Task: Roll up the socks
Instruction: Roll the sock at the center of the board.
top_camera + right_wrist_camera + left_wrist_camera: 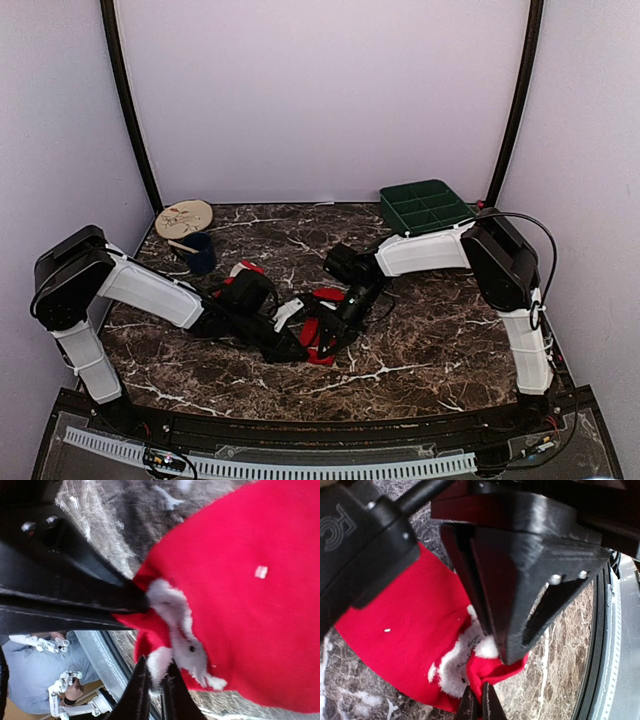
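The socks lie bunched as red fabric with a fluffy white cuff in the middle of the marble table, between both grippers. In the left wrist view my left gripper is shut on a fold of red sock at its edge. The right gripper's black fingers press on the white cuff just above. In the right wrist view my right gripper is opening at the white cuff of the red sock. The left gripper's fingers hold the red edge beside it. From above, the left gripper and right gripper meet over the fabric.
A green compartment tray stands at the back right. A round wooden disc and a dark blue cup are at the back left. Another bit of red fabric shows behind the left wrist. The table's front rail runs close by.
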Robot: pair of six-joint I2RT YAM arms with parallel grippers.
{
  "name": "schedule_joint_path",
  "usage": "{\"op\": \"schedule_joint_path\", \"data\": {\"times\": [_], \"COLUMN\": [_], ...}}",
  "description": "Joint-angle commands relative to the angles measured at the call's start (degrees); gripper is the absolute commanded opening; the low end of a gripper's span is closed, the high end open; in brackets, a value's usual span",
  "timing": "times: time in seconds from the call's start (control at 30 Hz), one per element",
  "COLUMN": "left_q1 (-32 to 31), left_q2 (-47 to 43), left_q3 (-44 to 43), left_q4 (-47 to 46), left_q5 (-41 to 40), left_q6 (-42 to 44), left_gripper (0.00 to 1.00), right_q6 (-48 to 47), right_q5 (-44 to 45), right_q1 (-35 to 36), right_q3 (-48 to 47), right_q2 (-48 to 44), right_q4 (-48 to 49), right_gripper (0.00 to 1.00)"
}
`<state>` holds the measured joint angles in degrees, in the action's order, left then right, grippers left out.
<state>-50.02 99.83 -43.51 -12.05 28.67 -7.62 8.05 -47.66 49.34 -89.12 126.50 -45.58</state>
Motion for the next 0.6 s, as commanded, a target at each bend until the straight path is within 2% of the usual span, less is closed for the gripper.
{"op": "schedule_joint_path", "data": {"times": [0.0, 0.27, 0.57], "left_q1": [1.5, 5.2, 5.6], "left_q2": [0.3, 0.6, 3.6], "left_q3": [-1.4, -4.4, -9.4], "left_q4": [4.5, 11.2, 19.0], "left_q5": [3.7, 8.4, 11.8], "left_q6": [1.3, 0.5, 0.5], "left_gripper": [0.00, 0.00, 0.00], "right_q6": [-1.5, 0.8, 4.9], "right_q5": [3.3, 7.8, 13.7], "right_q1": [-0.7, -1.3, -1.3], "right_q3": [-1.0, 4.6, 11.3], "right_q2": [0.2, -4.7, -10.0], "right_q4": [-1.1, 4.8, 13.7], "right_gripper": [0.13, 0.26, 0.37]}}
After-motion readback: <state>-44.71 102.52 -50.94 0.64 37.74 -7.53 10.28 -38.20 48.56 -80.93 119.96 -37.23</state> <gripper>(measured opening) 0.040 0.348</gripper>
